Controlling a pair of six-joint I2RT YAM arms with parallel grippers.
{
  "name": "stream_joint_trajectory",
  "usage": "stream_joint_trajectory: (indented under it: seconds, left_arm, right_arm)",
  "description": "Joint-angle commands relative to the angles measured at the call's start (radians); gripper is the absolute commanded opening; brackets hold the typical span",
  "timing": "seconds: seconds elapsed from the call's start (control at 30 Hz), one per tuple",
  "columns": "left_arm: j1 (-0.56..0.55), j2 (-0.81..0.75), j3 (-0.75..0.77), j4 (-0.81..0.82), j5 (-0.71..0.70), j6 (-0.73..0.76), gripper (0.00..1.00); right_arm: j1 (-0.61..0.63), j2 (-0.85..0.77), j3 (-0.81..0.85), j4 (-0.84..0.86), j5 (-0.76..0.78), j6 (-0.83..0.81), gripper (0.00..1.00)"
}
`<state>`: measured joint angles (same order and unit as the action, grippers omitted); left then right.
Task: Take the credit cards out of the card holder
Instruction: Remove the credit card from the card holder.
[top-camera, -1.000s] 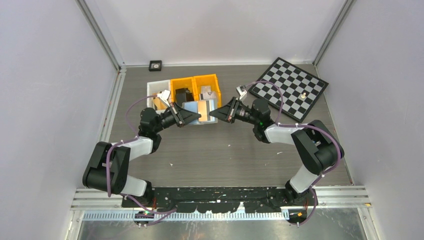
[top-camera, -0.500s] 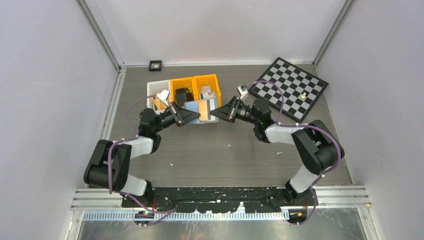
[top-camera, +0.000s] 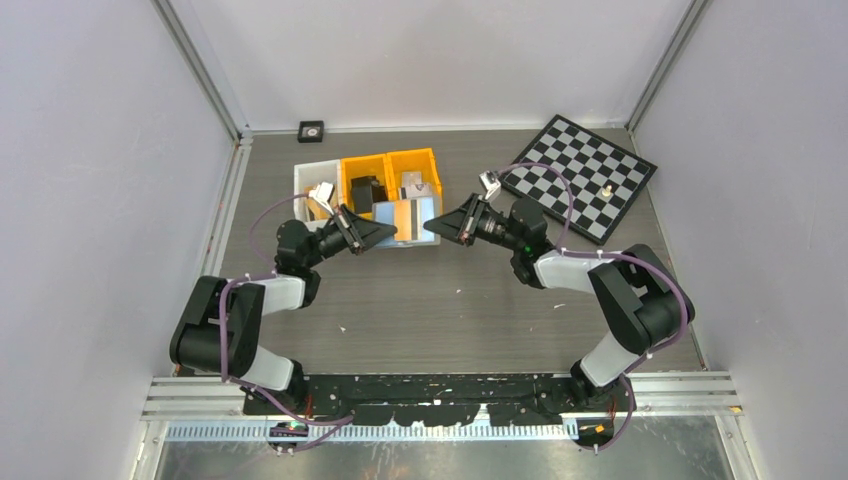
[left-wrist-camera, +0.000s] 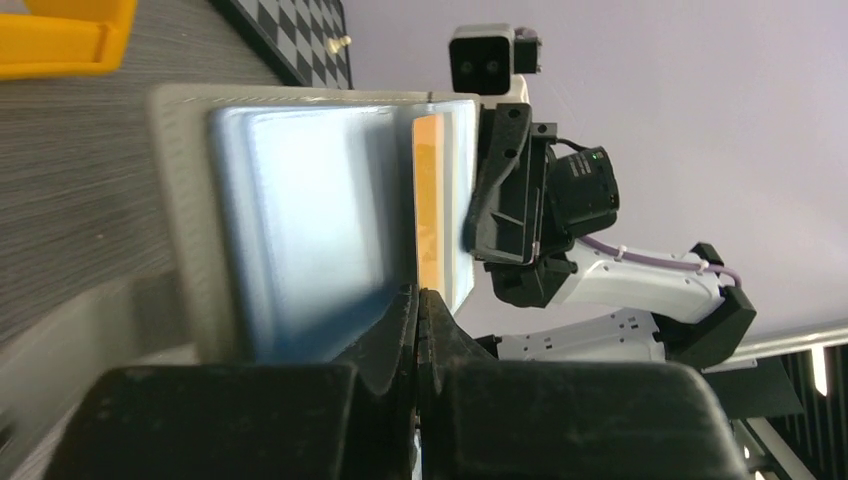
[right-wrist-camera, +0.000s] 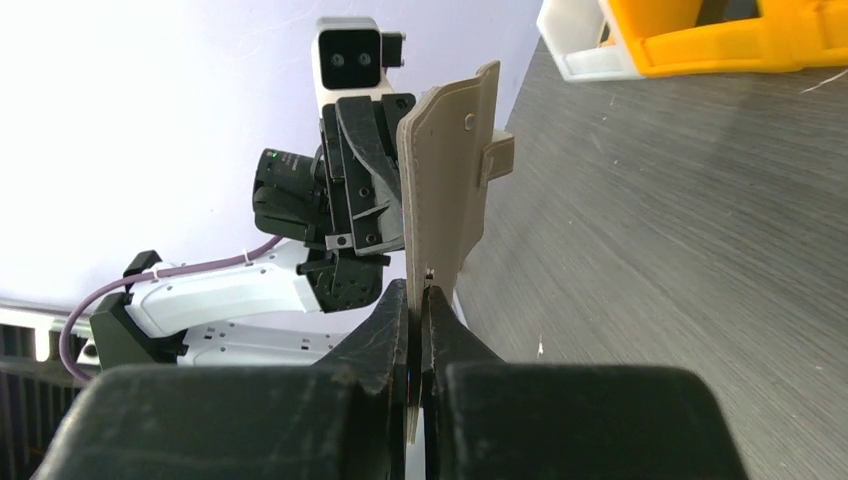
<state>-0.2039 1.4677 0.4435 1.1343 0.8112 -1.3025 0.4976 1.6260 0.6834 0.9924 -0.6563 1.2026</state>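
You have nothing to read here: no text, label, brand, number or sign is legible in any view. The blue card and the orange card show only blurred, plain faces at the left wrist, and the holder shows a plain face at the right wrist.

Pale walls, grey woodgrain table

The flat taupe-grey card holder sits above the wood-grain table, between the left gripper and the right gripper. Just behind it are a white plastic bin and, to that bin's right, two orange plastic bins. The black-and-white checkerboard lies at the far right.
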Motion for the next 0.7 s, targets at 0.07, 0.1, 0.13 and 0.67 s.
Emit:
stream_joint_trajectory:
  seconds: [0.07, 0.1, 0.13, 0.67]
  left_arm:
    - [0.051, -0.034, -0.030, 0.012, -0.036, 0.026, 0.00]
    - [0.053, -0.036, -0.030, -0.001, -0.038, 0.031, 0.00]
    - [0.053, -0.036, -0.028, -0.008, -0.038, 0.035, 0.00]
    - [0.062, -0.056, -0.021, -0.068, -0.039, 0.079, 0.00]
  right_arm:
    - [-0.036, -0.074, -0.022, 0.011, 0.046, -0.032, 0.01]
    - [-0.037, -0.069, -0.022, 0.013, 0.046, -0.030, 0.00]
    - [-0.038, -0.064, -0.020, 0.015, 0.044, -0.028, 0.01]
    - [-0.046, -0.017, -0.016, 0.045, 0.039, 0.000, 0.01]
